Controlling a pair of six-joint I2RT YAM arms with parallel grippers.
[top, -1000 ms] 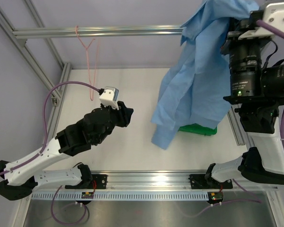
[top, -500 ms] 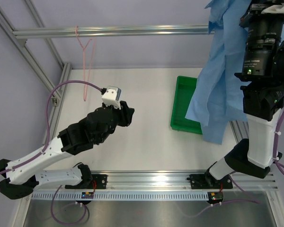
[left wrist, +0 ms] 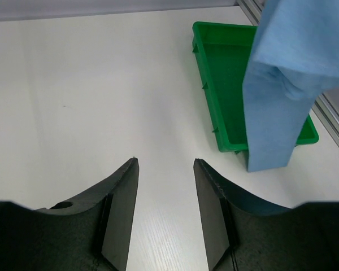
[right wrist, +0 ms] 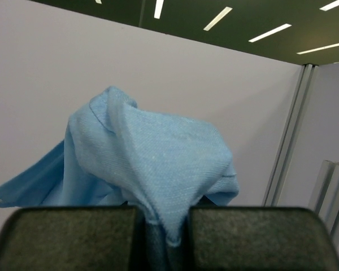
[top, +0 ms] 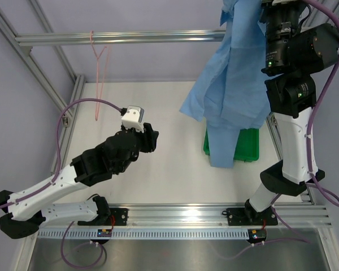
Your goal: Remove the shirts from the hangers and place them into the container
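Note:
The light blue shirt [top: 237, 73] hangs in long folds from my right gripper [right wrist: 161, 237], which is shut on a bunched fold of it high above the table's right side. In the top view those fingers are out of frame, beyond the top edge. The shirt's lowest end [left wrist: 271, 135] drapes over the near end of the green container [top: 251, 149], whose floor [left wrist: 229, 73] is bare. A bare pink hanger [top: 100, 73] dangles from the back rail at the left. My left gripper [left wrist: 165, 161] is open over the white table, left of the container [left wrist: 206, 96], with nothing between its fingers.
An aluminium rail [top: 118, 38] crosses the back, with frame posts at the left and a side rail [left wrist: 333, 121] just right of the container. A purple cable [top: 85, 103] loops above my left arm [top: 101, 161].
The right arm has swung the hanging shirt out to the right and back left, so it again drapes over the container. My left gripper's jaws have spread wider; that arm has barely moved.

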